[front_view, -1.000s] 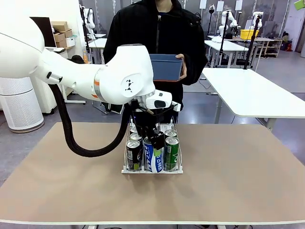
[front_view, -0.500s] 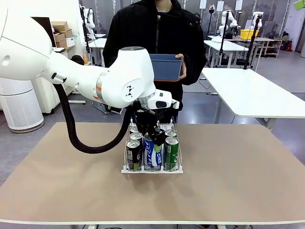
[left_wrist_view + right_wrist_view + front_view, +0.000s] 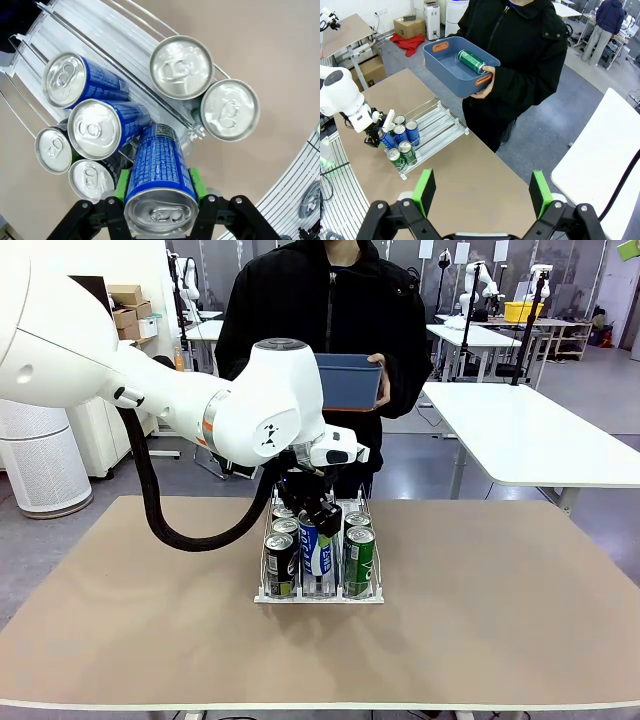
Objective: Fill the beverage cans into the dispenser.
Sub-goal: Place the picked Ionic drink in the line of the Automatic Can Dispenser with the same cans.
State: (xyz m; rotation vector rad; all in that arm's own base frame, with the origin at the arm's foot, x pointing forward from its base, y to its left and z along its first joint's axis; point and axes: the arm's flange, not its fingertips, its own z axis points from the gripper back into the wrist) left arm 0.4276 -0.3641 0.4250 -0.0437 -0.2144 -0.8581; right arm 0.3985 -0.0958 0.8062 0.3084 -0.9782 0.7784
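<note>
Blue can (image 3: 316, 550) hangs in the left gripper (image 3: 321, 518), whose jaws are clamped on its sides just under the rim, green pads (image 3: 121, 186) flat to the wall. It is at the front of the middle lane of the dispenser (image 3: 320, 598), leaning a little and seemingly not quite seated. I judge the job now is to square it upright and lower it straight, so its base goes down between the wires (image 3: 125, 73) rather than onto one, and to let go only once it bears on the lane floor. The release should be narrow: a black can (image 3: 280, 565) stands close at 9 o'clock and a green can (image 3: 360, 560) at 3 o'clock, and widely spread fingers could knock either. More cans crowd behind at 12 o'clock, so the way out is straight up. Past the dispenser at 12 o'clock a person (image 3: 330, 310) holds a bin (image 3: 451, 67) with one more can (image 3: 471, 61) lying in it. The right gripper (image 3: 482, 192) is spread wide with nothing in it, high over the table (image 3: 500, 590), well apart from the work.
</note>
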